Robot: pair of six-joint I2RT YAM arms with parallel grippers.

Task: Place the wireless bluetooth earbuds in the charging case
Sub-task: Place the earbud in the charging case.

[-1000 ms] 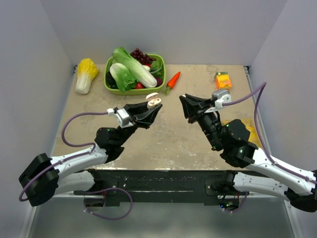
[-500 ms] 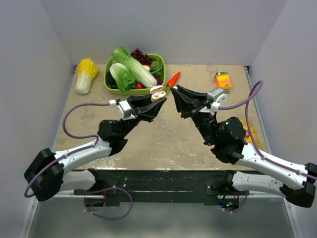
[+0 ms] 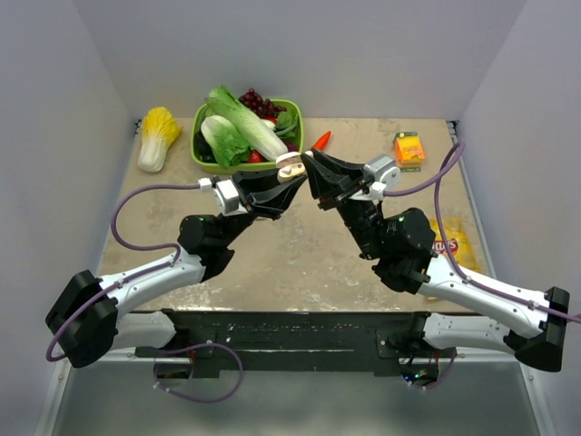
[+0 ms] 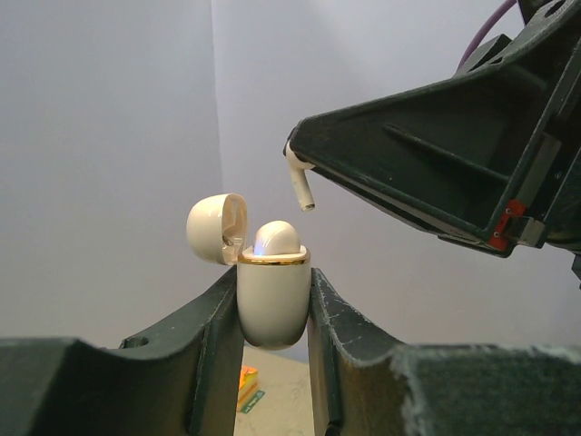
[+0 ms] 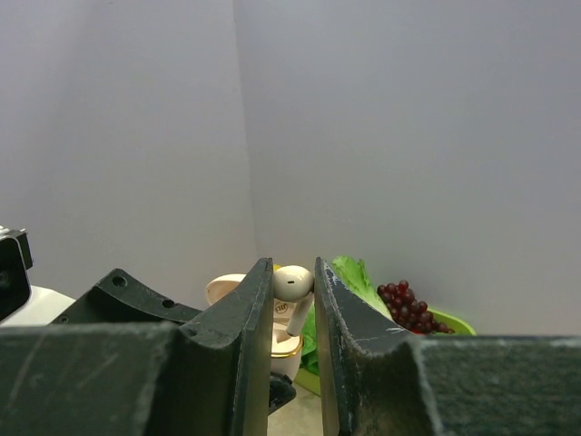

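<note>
Clamping the lid-open charging case (image 4: pixel 272 313) upright, left hand (image 4: pixel 270 283); right hand (image 5: pixel 292 269) pinches one earbud (image 5: pixel 292 283) just above it.

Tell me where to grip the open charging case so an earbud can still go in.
Grip the charging case by its rounded lower body, fingers on opposite sides, coming from below the gold rim. Its lid stands hinged open at the top, where one earbud sits, so the top must stay clear. The left gripper holds it so.
</note>
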